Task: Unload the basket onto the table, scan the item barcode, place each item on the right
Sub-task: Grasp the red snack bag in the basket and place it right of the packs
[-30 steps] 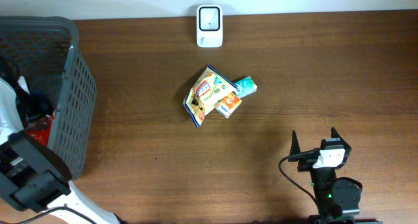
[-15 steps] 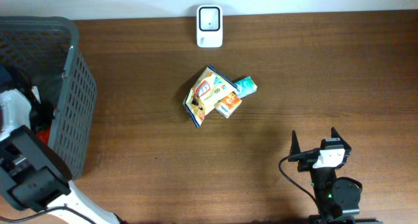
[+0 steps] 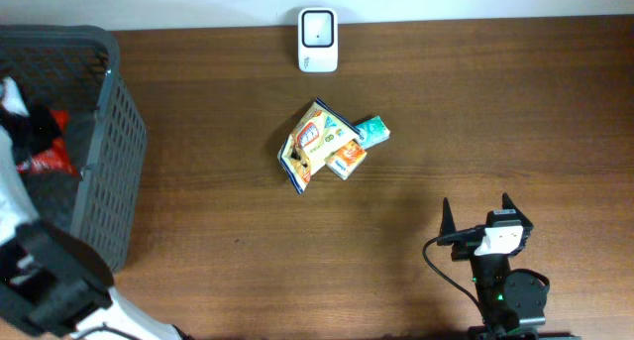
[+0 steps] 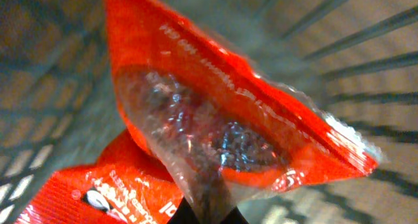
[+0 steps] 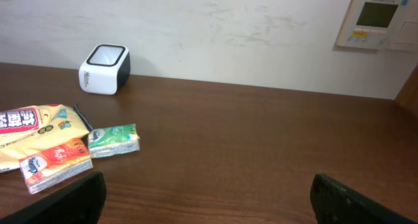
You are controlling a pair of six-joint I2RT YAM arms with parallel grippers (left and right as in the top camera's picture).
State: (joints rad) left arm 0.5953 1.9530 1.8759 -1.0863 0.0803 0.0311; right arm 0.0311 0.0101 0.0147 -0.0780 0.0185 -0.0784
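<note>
Red packet (image 4: 215,119) pinched by left pincer (image 4: 206,213); basket (image 3: 121,132) walls close around.

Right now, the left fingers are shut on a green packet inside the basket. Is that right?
Not quite: the packet is red, not green, as the left wrist view shows. The left fingers are shut on it inside the basket.

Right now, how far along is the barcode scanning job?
Early for this item. Done: the left gripper is shut on a red packet inside the basket. In hand: that packet, not yet lifted out. Left: carrying it to the scanner and showing its barcode. The pile of packs mid-table may be scanned already; I cannot tell. The right gripper is open, holding nothing.
</note>
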